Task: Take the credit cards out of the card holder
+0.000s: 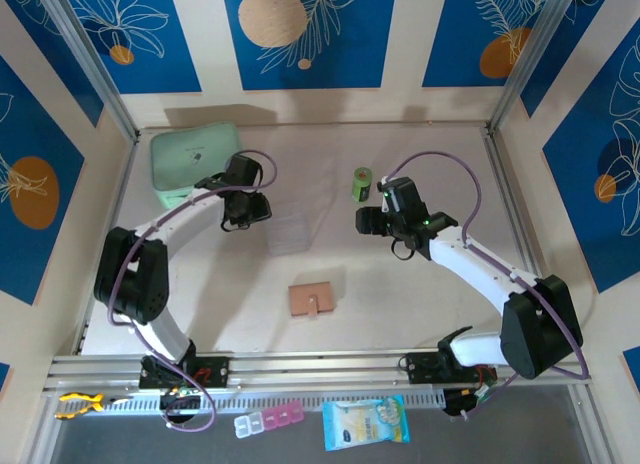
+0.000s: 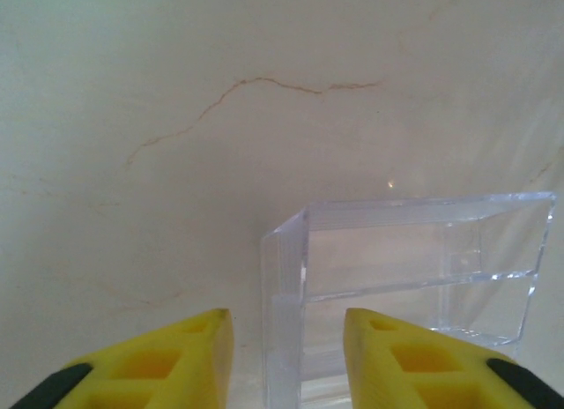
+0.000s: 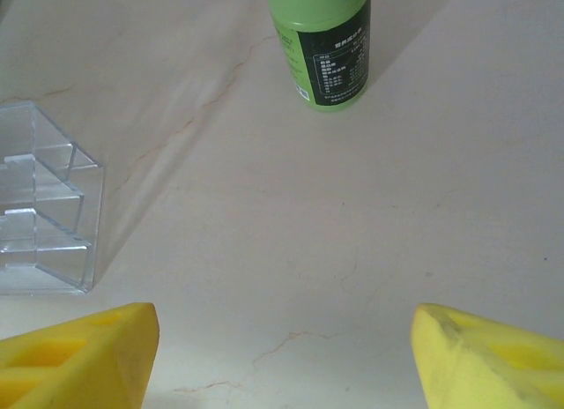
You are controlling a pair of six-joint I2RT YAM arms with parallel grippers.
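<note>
The tan card holder (image 1: 312,300) lies folded shut on the table, front of centre, with both grippers well behind it. The credit cards are hidden. My left gripper (image 1: 243,220) (image 2: 286,316) sits at the left end of a clear plastic box (image 2: 414,250). Its yellow fingers (image 2: 189,347) straddle the box's end wall with a gap on each side, so it is open. My right gripper (image 1: 368,222) (image 3: 286,316) hovers open over bare table, nothing between its fingers (image 3: 79,352).
A green cylinder (image 1: 361,184) (image 3: 330,43) stands just beyond the right gripper. The clear box (image 1: 290,232) (image 3: 44,215) lies between the two grippers. A mint-green zip case (image 1: 195,162) rests at the back left. Walls enclose the table.
</note>
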